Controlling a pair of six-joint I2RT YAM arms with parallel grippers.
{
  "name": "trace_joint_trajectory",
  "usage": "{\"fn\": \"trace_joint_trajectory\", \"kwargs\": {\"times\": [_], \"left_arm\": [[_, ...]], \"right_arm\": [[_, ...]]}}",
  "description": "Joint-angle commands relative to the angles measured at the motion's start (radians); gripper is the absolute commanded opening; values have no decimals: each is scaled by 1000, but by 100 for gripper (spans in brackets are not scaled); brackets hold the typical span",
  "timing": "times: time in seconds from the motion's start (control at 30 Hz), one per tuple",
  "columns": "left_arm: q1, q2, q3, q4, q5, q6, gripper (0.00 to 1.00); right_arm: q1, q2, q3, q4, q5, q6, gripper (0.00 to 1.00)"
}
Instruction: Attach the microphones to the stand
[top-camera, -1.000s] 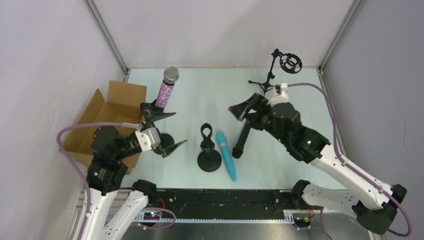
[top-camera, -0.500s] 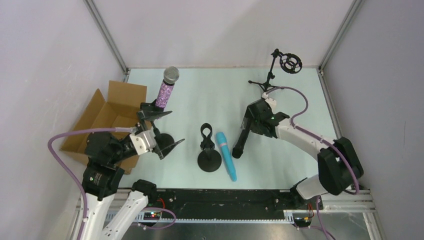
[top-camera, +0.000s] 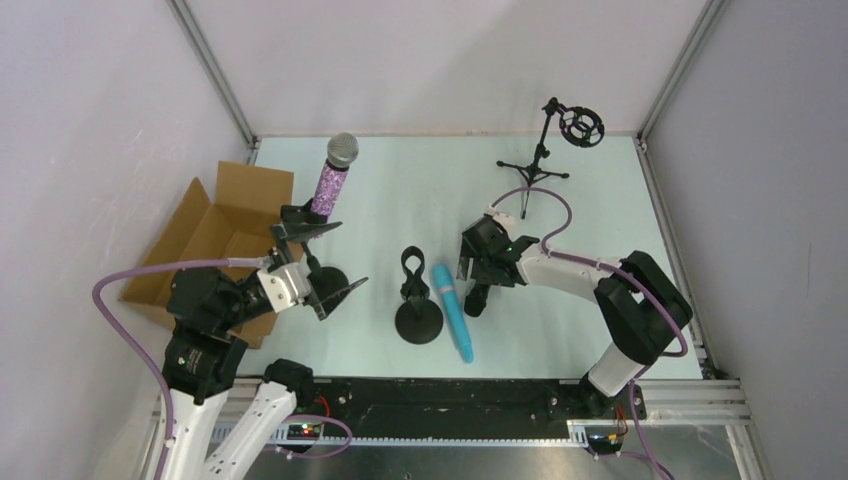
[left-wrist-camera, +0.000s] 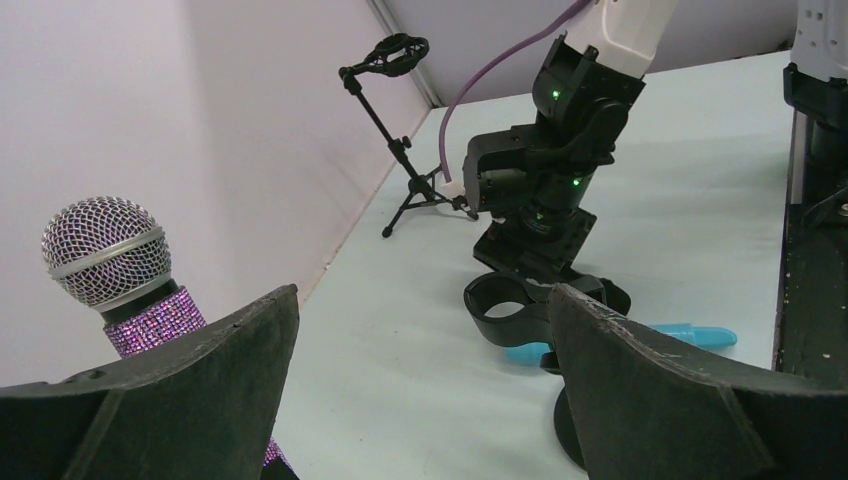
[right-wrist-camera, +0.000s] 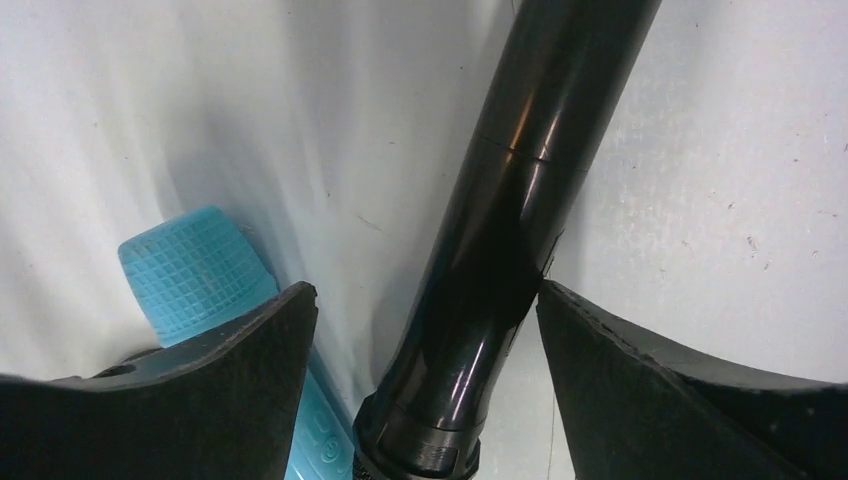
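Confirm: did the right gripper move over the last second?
Yes. The right gripper has come toward the near edge, away from the tripod stand, and now straddles the black microphone, jaws open.

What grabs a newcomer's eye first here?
The purple glitter microphone with silver mesh head stands upright at the left, by the brown cardboard box. At centre, the right claw, open, straddles the slim black microphone, beside the light blue plastic microphone lying flat.
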Motion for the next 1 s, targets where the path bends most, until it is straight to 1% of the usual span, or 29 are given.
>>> {"fn": "trace_joint_trajectory", "kwargs": {"times": [0.0,0.03,0.07,0.1,0.13,0.2,0.37,0.5,0.63,0.73,0.77,0.8,0.83,0.87,0.9,0.93,0.97], "left_arm": [[-4,4,15,12,2,7,98],[-4,4,14,13,4,7,98],[-5,4,15,14,6,6,98],[-4,7,24,14,7,2,98],[-4,9,29,15,7,-11,98],[-5,15,46,13,4,-24,98],[-4,10,62,14,9,-15,98],[-4,-5,57,15,31,18,98],[-5,-6,60,14,81,63,98],[-5,2,64,14,118,107,98],[-7,3,63,14,133,147,98],[-10,-1,61,14,141,173,98],[-20,-3,58,15,150,237,98],[-38,-10,51,14,153,274,98],[-50,-14,48,16,150,360,98],[-78,-18,43,16,146,400,98],[-94,-17,43,16,132,483,98]], "right_arm": [[4,8,9,6,45,4,80],[3,4,8,6,48,-7,77],[1,1,4,10,48,-13,65],[-4,-5,3,14,45,-28,56],[-7,-9,1,15,44,-34,40],[-15,-18,0,17,39,-54,29],[-30,-57,1,17,28,-117,26],[-52,-148,1,21,-38,-187,21],[-90,-302,17,5,-171,-249,15],[-111,-440,58,-55,-335,-255,13],[-113,-465,87,-72,-372,-255,13],[-118,-513,101,-101,-442,-245,13],[-121,-557,130,-113,-519,-233,12],[-124,-579,154,-130,-557,-225,12],[-124,-619,166,-139,-619,-208,13],[-124,-635,190,-154,-649,-198,13],[-124,-666,202,-160,-696,-178,13]]}}
